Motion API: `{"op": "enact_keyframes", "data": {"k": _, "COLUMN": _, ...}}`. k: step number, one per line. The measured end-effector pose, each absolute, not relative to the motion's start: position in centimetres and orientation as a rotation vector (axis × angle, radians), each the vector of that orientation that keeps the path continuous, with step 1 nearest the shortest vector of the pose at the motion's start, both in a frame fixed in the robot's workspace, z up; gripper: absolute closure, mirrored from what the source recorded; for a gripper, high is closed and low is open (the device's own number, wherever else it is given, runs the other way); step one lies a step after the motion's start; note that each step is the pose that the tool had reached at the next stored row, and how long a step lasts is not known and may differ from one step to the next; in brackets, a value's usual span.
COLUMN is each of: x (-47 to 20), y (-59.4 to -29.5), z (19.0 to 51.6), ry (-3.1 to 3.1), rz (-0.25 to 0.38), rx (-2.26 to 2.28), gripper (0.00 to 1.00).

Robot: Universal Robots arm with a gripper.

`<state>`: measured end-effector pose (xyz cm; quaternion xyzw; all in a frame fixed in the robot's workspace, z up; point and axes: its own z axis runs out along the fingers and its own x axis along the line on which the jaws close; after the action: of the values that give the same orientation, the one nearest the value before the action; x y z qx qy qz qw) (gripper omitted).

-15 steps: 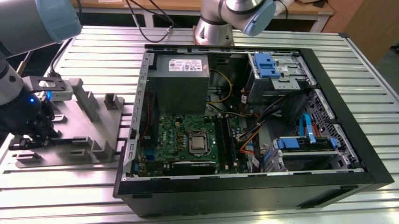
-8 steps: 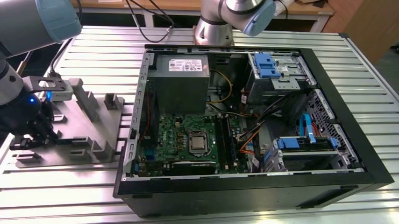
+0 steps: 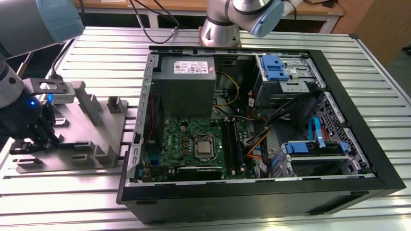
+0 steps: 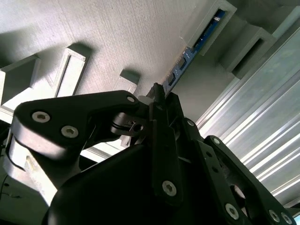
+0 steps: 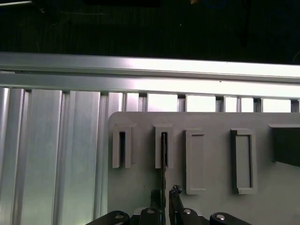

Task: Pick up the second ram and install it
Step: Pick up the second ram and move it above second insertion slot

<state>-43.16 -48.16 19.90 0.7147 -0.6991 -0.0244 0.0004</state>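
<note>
In the first wrist view the gripper (image 5: 165, 194) is sitting low over the grey holder tray (image 5: 136, 192). Its black fingers (image 5: 156, 196) are set narrow and are clamping the near end of the ram (image 5: 163, 178). The ram is standing on its long edge, so here it is showing as one thin dark line. Its long axis is running flat along the tray, pointing straight away from the gripper. Its far end is resting inside a narrow raised slot (image 5: 164, 150). In the second wrist view the strip is appearing as a single blue band, leaving the fingertips on a slant and entering a slotted block.

On the tray in the first wrist view there are one ram, two narrow slots and two wider frames (image 5: 194, 161), with part of a fifth shape at the picture's edge. The other narrow slot (image 5: 121, 149) is lying just beside the one holding the ram.

Beyond the tray the ribbed aluminium table (image 5: 56, 164) is stretching away.

In the exterior view the gripper is hanging over the tray at the exterior view's left. Well apart, toward the exterior view's right, one open computer case (image 3: 257, 197) is lying on the table. It is holding one green motherboard (image 3: 173, 139) and one grey power supply (image 3: 186, 82).
</note>
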Motion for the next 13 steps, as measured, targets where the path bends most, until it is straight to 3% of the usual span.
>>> {"op": "enact_keyframes", "data": {"k": 4, "x": -43.17, "y": -48.17, "z": 19.94, "ry": -2.195, "rz": -0.077, "rx": 2.244, "gripper": 0.78}}
{"op": "enact_keyframes", "data": {"k": 6, "x": -43.17, "y": -48.17, "z": 19.94, "ry": -2.195, "rz": -0.077, "rx": 2.244, "gripper": 0.86}}
{"op": "enact_keyframes", "data": {"k": 13, "x": -43.17, "y": -48.18, "z": 19.99, "ry": -2.195, "rz": -0.077, "rx": 2.244, "gripper": 0.89}}
